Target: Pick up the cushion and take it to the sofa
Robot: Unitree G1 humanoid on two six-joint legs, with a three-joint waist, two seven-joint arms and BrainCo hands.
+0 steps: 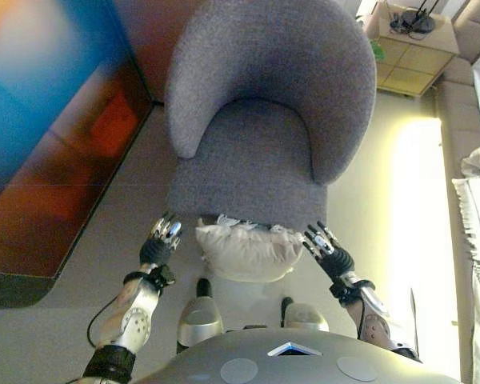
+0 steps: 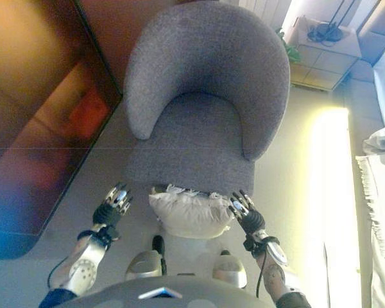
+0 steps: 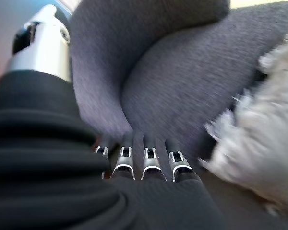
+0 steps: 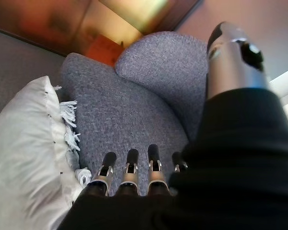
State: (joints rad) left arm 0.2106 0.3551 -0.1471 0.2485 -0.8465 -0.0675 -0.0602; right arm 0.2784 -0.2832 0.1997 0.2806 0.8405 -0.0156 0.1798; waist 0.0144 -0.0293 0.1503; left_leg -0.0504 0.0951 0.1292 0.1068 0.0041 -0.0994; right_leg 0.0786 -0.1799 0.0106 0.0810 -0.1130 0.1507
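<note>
Both arms reach forward, left robot hand [image 1: 162, 240] and right robot hand [image 1: 326, 250] open, fingers straight.

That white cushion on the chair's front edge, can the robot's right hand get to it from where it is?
Probably yes. The right hand hangs open just beside the cushion, with nothing between them; the grey armchair sits behind, not in the way.

You're working in soft, uneven light. A bright, overexposed strip glares on the floor [image 1: 420, 216] to the right, beside the grey armchair [image 1: 256, 120]. The dark panel [image 1: 48, 128] at left is a smear of colour. In the left wrist view the white cushion [image 3: 259, 139] blurs.
</note>
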